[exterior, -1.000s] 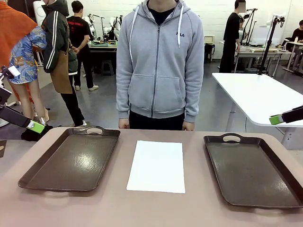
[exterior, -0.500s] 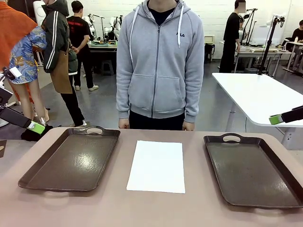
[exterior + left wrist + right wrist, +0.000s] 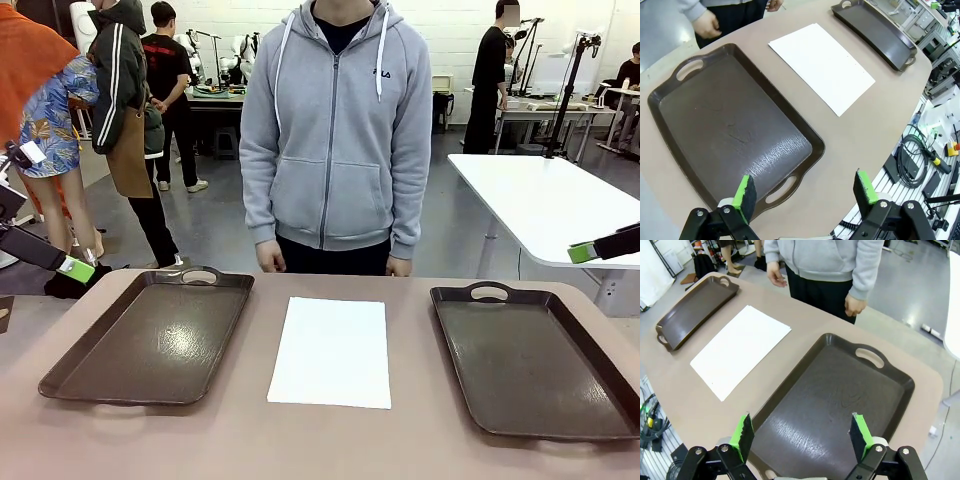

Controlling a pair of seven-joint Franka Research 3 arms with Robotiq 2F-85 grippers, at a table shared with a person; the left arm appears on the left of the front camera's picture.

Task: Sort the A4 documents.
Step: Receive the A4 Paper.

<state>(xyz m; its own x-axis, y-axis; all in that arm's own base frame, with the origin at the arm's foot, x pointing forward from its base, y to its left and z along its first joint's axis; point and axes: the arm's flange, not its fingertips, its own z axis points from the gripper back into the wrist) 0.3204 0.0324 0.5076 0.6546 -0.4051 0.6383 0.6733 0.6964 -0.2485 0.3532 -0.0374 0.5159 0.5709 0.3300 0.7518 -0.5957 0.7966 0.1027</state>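
A4 documents (image 3: pixel 331 350): white paper lying flat at the middle of the counter (image 3: pixel 330 440), long side running from near edge to far edge; the number of sheets cannot be told. It sits between the left tray (image 3: pixel 150 340) and the right tray (image 3: pixel 530 365), touching neither. Left fingers (image 3: pixel 746 192): spread wide, holding nothing, raised by the counter's left edge. Right fingers (image 3: pixel 858 435): spread wide, empty, raised by the right edge. A person (image 3: pixel 335 150) stands at the far edge.
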